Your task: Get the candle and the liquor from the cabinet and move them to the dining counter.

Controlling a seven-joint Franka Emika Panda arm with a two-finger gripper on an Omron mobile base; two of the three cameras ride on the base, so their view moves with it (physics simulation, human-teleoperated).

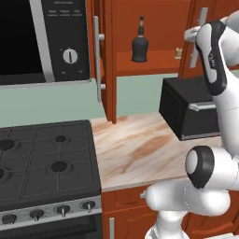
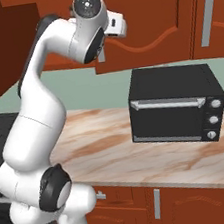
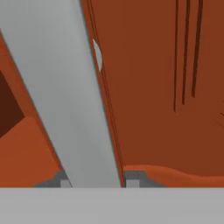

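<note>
Liquor [image 1: 140, 45] stands upright on the shelf of the open cabinet [image 1: 154, 28], at roughly 12 o'clock in the left base view. The bottle is black, with a squat bulbous body, a thin neck and a small brownish cap. The candle [image 1: 178, 52] sits on the same shelf toward 3 o'clock of the bottle, well apart from it; it is tiny, squat and yellowish-gold, reaching only a fraction of the bottle's height. The cabinet is red-brown wood. Its left door stands swung open, edge-on to the camera, and carries a long vertical silver handle [image 1: 97, 65].

The arm reaches up to the cabinet's right door. In the hand view the gripper [image 3: 95, 183] is pinched onto the right door handle [image 3: 65, 96], a flat silver bar that runs diagonally between the two finger tips [image 3: 61, 181], with the red-brown door panel directly behind it.

Below the cabinet, a black toaster oven [image 2: 176, 104] rests on the marble-look worktop [image 1: 135, 149]. A black stove [image 1: 44, 163] adjoins the worktop at 9 o'clock, and a microwave [image 1: 42, 39] hangs above the stove.
</note>
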